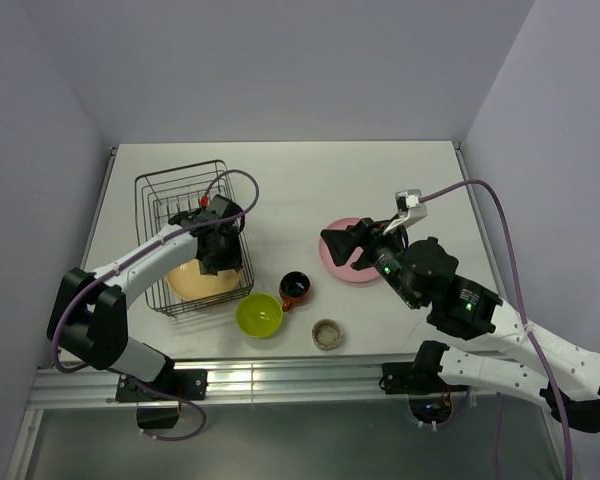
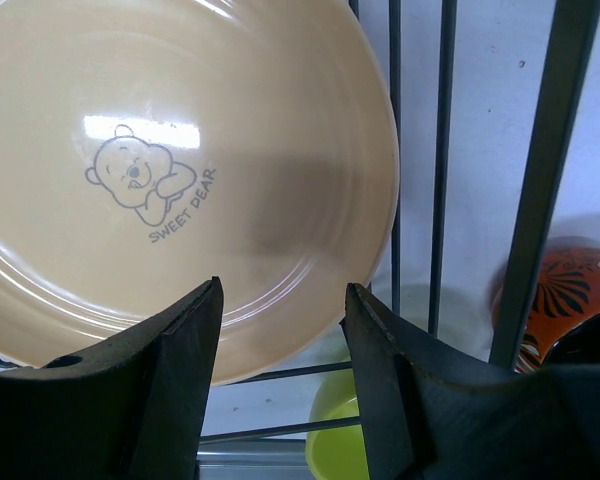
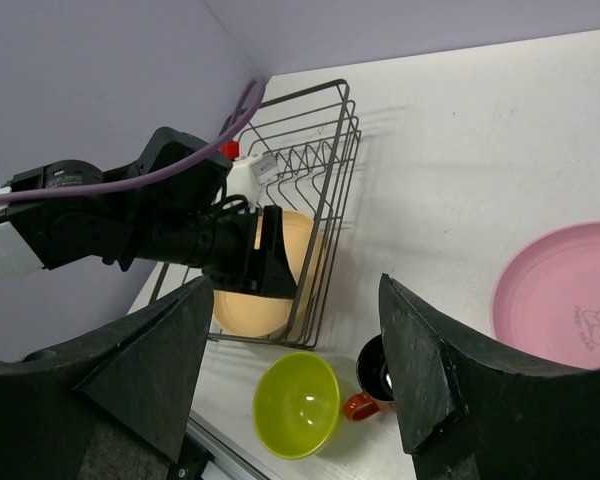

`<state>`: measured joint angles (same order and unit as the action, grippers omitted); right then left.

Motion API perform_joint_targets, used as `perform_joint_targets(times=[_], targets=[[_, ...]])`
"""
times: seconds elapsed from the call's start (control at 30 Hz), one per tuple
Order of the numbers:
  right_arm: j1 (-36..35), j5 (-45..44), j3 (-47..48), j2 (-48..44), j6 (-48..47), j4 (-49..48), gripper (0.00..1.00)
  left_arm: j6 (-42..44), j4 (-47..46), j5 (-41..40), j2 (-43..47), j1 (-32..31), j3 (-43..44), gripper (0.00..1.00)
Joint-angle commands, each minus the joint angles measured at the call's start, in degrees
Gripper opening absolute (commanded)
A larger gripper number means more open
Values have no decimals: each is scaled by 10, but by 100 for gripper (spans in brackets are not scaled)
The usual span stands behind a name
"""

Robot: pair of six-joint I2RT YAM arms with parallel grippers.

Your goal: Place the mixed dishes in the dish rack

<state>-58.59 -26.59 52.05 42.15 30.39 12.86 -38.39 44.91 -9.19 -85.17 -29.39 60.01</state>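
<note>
Black fingers of the left gripper are seen closest in the left wrist view. Its jaws are held apart and nothing is clamped between them. Just beyond them the yellow-orange plate is shown face-on, printed with a small bear and the words "SWEET DEAR". From above, this plate is found at the near end of the dish rack, under the left gripper. Whether it lies flat or leans on the wires cannot be told. Through the rack's bars, the lime-green bowl and the red-orange mug are glimpsed outside the rack.

On the table, 4 dishes are left outside the rack. The bowl is set just off the rack's near right corner. The mug is placed just beside the bowl, on its right. The grey-beige cup is stood alone, nearer the table's front edge. The pink plate is laid flat to the right of the mug.

The right gripper is held over the pink plate's left side. Its jaws are spread wide and nothing is gripped. In the right wrist view, between its 2 fingers, the rack, the left gripper and the bowl are framed. The pink plate is seen at the right edge, with a bear print on it.
</note>
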Motion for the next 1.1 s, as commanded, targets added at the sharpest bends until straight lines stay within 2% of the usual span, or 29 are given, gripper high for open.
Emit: perform_joint_targets(times=[0.0,0.33,0.7,0.8,0.87,0.9,0.97,1.0,1.07], targets=[[4,0,3,-1,0,-25,74,3,-9,8,10,-8,4,58],[4,-1,-5,-9,5,-27,74,5,-23,12,-11,-32,-19,58],[4,-3,-20,-26,7,-31,74,-12,-3,-55,-51,-32,-24,57],[4,-4,-23,-28,8,-32,74,-10,-8,-54,-53,-32,-25,52],[4,-3,-24,-29,8,-34,74,-8,-10,-57,-53,-32,-24,44],[4,-3,-25,-30,8,-34,74,-6,-12,-60,-52,-32,-24,36],[4,-3,-25,-31,9,-33,74,-7,-11,-65,-47,-32,-23,30],[4,-4,-27,-33,9,-32,74,-8,-10,-67,-46,-32,-22,21],[3,-6,-27,-36,8,-32,74,-10,-4,-78,-40,-32,-14,12]])
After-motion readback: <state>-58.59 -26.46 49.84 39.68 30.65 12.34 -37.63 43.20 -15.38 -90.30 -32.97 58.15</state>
